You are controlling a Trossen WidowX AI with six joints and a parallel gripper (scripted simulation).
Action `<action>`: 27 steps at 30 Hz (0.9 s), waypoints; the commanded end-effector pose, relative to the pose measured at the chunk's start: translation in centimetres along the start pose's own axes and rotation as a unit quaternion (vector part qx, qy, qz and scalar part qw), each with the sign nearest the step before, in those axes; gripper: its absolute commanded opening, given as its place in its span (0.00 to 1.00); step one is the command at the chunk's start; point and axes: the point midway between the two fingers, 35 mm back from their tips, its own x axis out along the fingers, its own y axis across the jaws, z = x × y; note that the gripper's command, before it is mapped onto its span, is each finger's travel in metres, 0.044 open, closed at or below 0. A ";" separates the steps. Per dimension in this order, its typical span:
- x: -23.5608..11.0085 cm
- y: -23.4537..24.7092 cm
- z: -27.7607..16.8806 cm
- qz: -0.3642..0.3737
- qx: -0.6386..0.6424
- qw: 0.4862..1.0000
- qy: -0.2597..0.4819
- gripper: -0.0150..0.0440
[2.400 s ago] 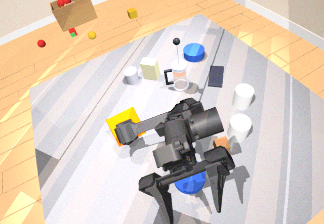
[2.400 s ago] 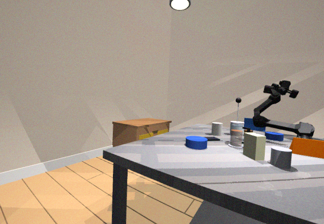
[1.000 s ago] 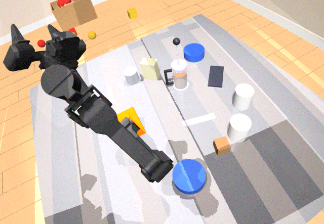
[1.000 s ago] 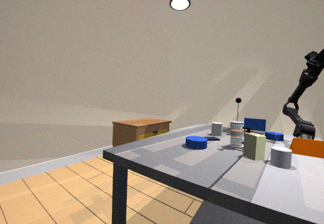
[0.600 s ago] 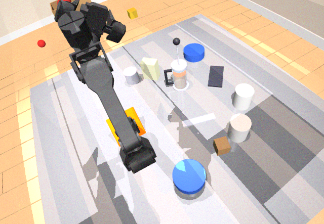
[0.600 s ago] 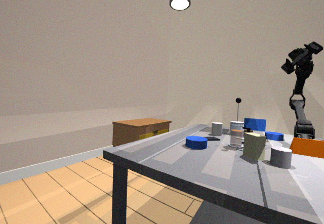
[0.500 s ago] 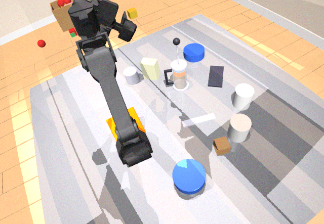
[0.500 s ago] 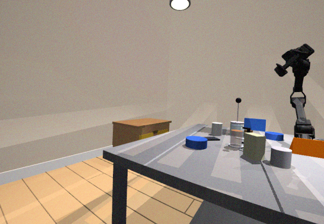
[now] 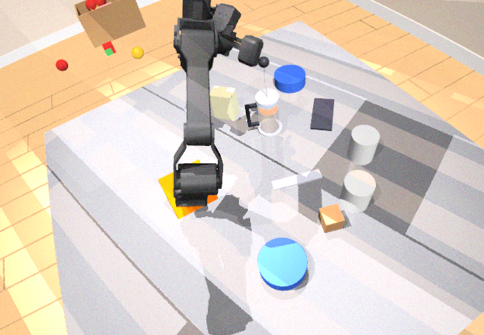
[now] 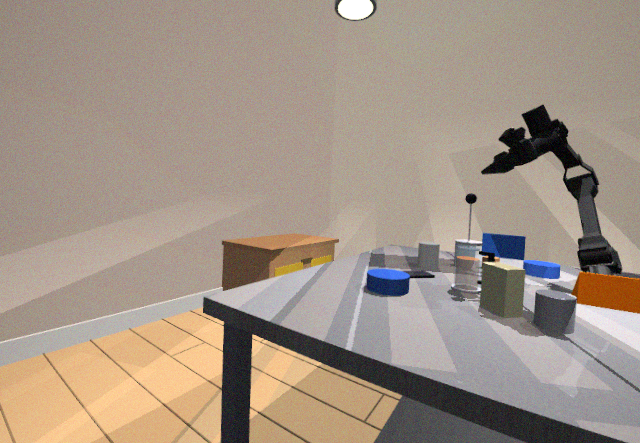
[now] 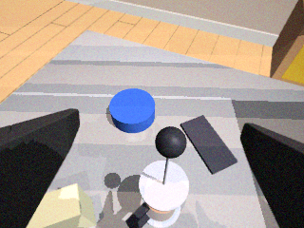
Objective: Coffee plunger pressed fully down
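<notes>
The coffee press point(image 9: 268, 118) point(image 10: 466, 274) stands upright on the table, with a clear body and a black handle point(image 9: 249, 115) point(image 11: 138, 216). Its white lid point(image 9: 267, 97) point(image 11: 163, 190) carries a thin rod, raised high, topped by a black knob point(image 9: 263, 61) point(image 10: 470, 198) point(image 11: 171, 142). My gripper point(image 11: 161, 123) point(image 10: 484, 171) is open and empty. It is above the knob and apart from it, tilted down towards the press in the exterior view. In the wrist view the knob shows between the fingers, lower than the line between their tips.
A pale yellow block point(image 9: 223, 103) point(image 10: 500, 291) point(image 11: 62, 209) stands close to the handle side. A blue disc point(image 9: 290, 78) point(image 10: 387, 281) point(image 11: 133, 109) and a dark flat slab point(image 9: 323, 114) point(image 11: 209, 143) lie near the press. Two white cylinders point(image 9: 363, 144) point(image 9: 358, 190) stand farther off.
</notes>
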 end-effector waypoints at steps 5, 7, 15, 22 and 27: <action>3.0 -0.9 -3.7 -0.028 -0.022 0.999 0.012 1.00; 3.6 -1.0 -4.8 -0.029 -0.021 0.999 0.012 1.00; 4.0 -1.3 -5.0 -0.033 -0.019 0.999 0.011 1.00; 5.1 -1.3 -5.0 -0.033 -0.019 0.999 0.011 1.00; 5.9 -1.3 -5.0 -0.033 -0.018 0.999 0.011 1.00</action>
